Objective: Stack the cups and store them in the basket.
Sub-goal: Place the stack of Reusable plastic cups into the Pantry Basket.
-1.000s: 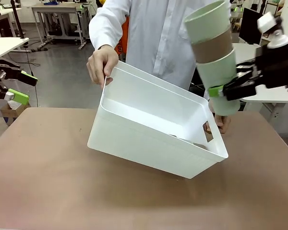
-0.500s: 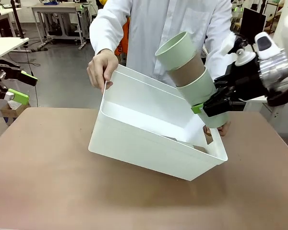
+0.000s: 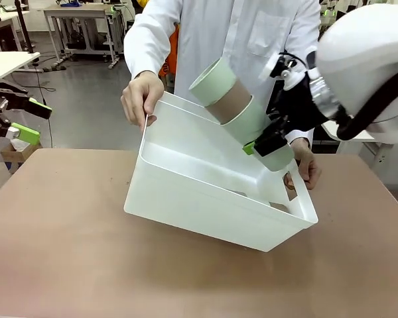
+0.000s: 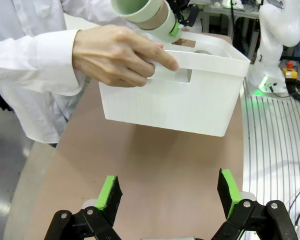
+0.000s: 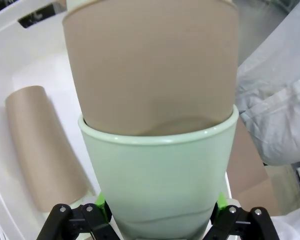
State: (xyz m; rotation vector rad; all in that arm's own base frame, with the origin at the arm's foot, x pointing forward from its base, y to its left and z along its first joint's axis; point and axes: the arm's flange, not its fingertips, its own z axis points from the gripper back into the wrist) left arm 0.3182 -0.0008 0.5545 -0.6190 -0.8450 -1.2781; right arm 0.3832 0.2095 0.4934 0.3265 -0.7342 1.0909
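The right claw is closed on the stack of cups: mint at the bottom, a brown cup inside it, and a mint cup on top in the front view. The claw holds the lowest mint cup near its base, one green pad on each side. The stack leans over, with its open mouth pointing up and to the robot's left, and it hangs over the basket at the far right corner.

The basket is tilted, with its opening turned toward the robot. The person holds it with both hands: one hand on the far left rim, the other hand at the right end near the handle slot. Inside the basket another brown cup lies on its side on the bottom.

The left claw is open and empty, and it stays above the table, well apart from the basket.
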